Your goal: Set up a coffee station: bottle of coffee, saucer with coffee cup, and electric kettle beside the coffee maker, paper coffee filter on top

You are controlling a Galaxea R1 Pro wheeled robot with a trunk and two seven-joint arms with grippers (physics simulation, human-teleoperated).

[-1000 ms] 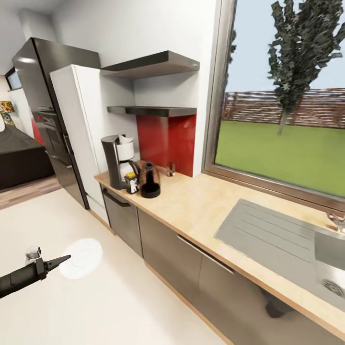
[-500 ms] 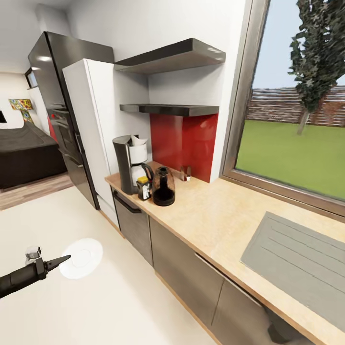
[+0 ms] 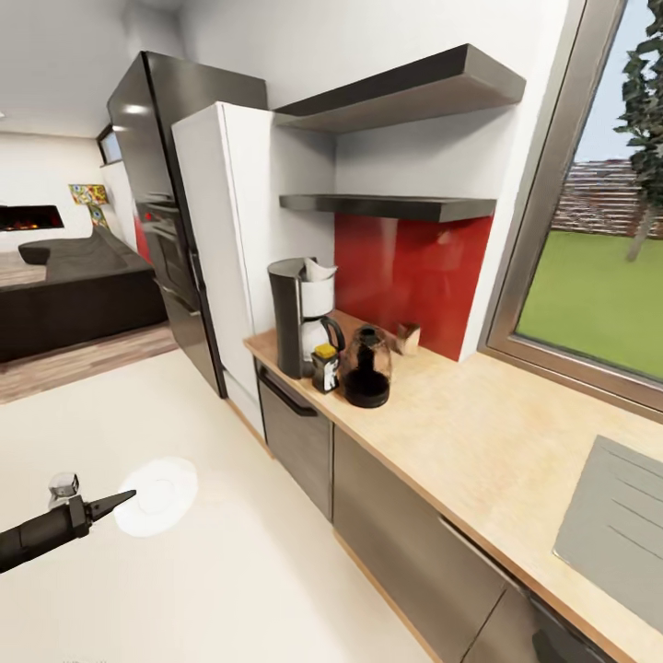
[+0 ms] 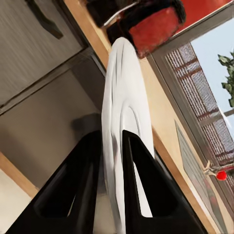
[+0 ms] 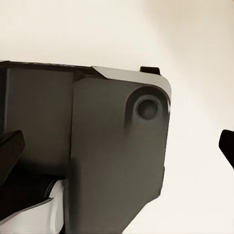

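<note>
In the head view my left gripper [image 3: 127,500] is shut on the rim of the white saucer [image 3: 158,494], held flat above the pale floor. The left wrist view has the saucer [image 4: 124,112] edge-on between both black fingers [image 4: 139,183]. On the kitchen countertop [image 3: 479,442], near its left end, stands the coffee maker [image 3: 296,318] with the paper coffee filter [image 3: 319,270] on top. In front of it are the bottle of coffee [image 3: 324,367] and, beside that, the electric kettle [image 3: 367,367]. The kitchen shelf [image 3: 387,205] hangs above. My right gripper [image 5: 117,146] is open. The coffee cup is out of view.
A tall black fridge [image 3: 166,239] and a white cabinet [image 3: 226,258] stand left of the counter. A grey sink drainboard [image 3: 617,529] lies at the right. A dark sofa [image 3: 74,295] is far left. Open floor [image 3: 230,571] stretches in front of the grey cabinets [image 3: 405,543].
The whole view has swung left and drawn closer to the counter, so the coffee maker group sits further right and larger. My left gripper still holds the saucer the same way.
</note>
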